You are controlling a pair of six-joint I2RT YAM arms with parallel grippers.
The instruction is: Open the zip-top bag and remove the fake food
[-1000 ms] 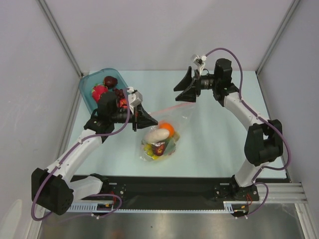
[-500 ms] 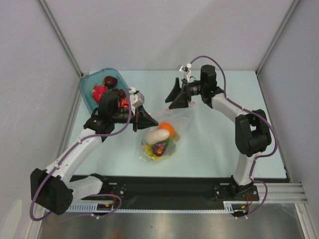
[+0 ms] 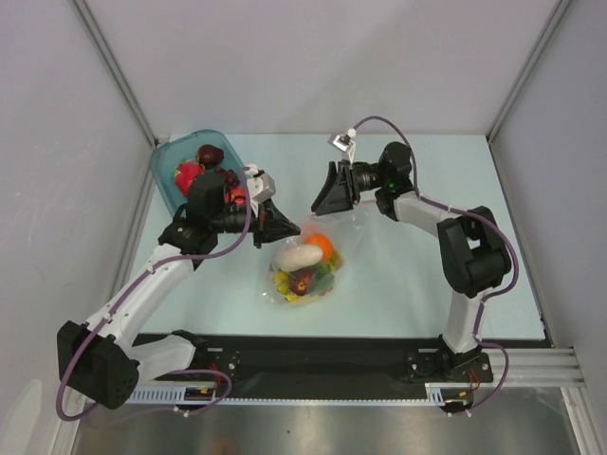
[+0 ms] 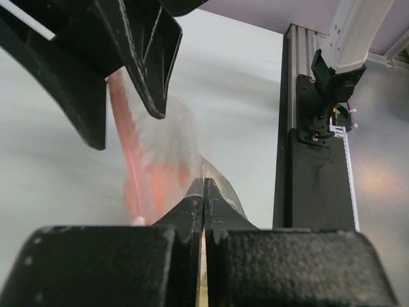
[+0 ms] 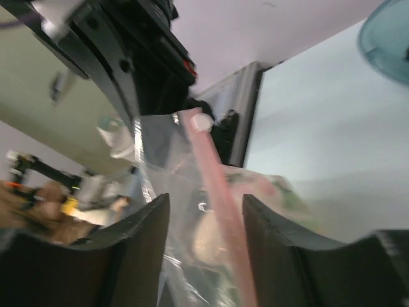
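Observation:
The zip-top bag (image 3: 308,268) lies at the table's middle, with a white oval piece (image 3: 297,256), an orange (image 3: 321,245) and dark and green pieces inside. My left gripper (image 3: 282,227) is shut on the bag's upper left edge; in the left wrist view (image 4: 203,187) thin plastic is pinched between its jaws, and the pinkish-red zip strip (image 4: 126,150) runs ahead. My right gripper (image 3: 324,197) is open at the bag's top. In the right wrist view (image 5: 204,201) the zip strip (image 5: 220,192) runs between its spread fingers, untouched as far as I can tell.
A teal translucent tray (image 3: 169,172) at the back left holds red and dark toy fruits, just behind my left wrist. The black base rail (image 3: 313,353) runs along the near edge. Walls close in the left, back and right.
My right gripper has swung left and down from the back right to the bag's zip edge, staying open. My left gripper stays shut on the bag, which has shifted slightly.

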